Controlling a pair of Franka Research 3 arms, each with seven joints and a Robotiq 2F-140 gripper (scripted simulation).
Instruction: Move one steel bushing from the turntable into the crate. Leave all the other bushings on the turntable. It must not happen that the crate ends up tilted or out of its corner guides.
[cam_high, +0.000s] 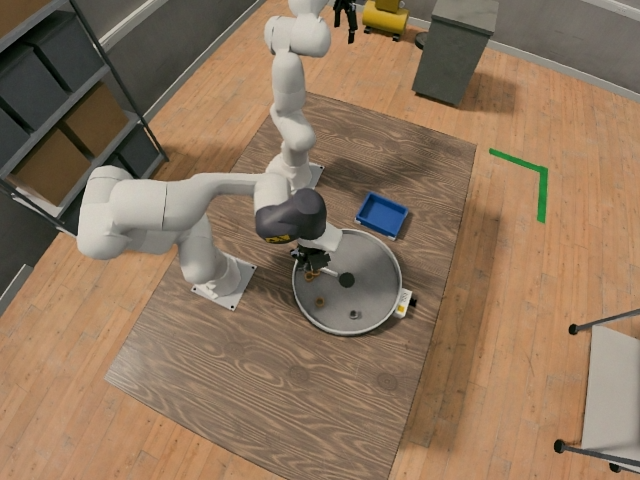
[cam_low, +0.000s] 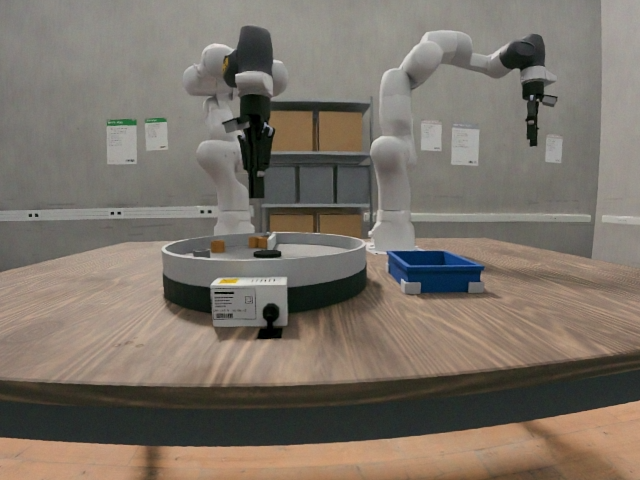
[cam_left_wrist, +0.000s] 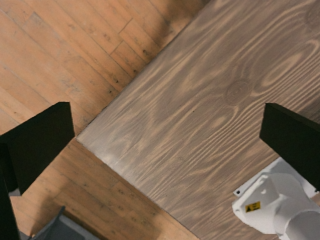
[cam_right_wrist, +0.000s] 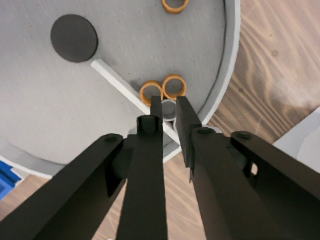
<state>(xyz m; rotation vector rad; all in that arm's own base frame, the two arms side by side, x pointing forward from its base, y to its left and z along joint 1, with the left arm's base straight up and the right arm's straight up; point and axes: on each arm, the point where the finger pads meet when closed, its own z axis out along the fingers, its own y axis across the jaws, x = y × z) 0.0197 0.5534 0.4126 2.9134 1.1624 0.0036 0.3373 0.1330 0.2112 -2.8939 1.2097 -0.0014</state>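
Note:
The turntable (cam_high: 399, 268) (cam_low: 325, 268) (cam_right_wrist: 232, 45) bears a lone steel bushing (cam_high: 354, 314) (cam_low: 201, 253) and a lone brass-coloured bushing (cam_high: 319, 301) (cam_low: 217, 246). Two more brass-coloured bushings touch near a white bar (cam_right_wrist: 120, 84); beside them a steel bushing (cam_right_wrist: 169, 117) shows between my right fingers, with a possible further ring partly hidden. My right gripper (cam_low: 256, 196) (cam_right_wrist: 168, 111) is nearly closed and empty, well above them. My left gripper (cam_high: 344, 32) (cam_low: 531, 143) (cam_left_wrist: 168, 119) is open and empty, high and far from the turntable. The blue crate (cam_high: 374, 225) (cam_low: 444, 277) sits level in its corner guides (cam_low: 410, 287).
A black disc (cam_high: 346, 279) (cam_low: 267, 253) (cam_right_wrist: 73, 38) marks the turntable's centre. A white box (cam_high: 403, 304) (cam_low: 235, 304) with a black knob stands against its outer side. The crate stands close beside the turntable, with a narrow gap between them.

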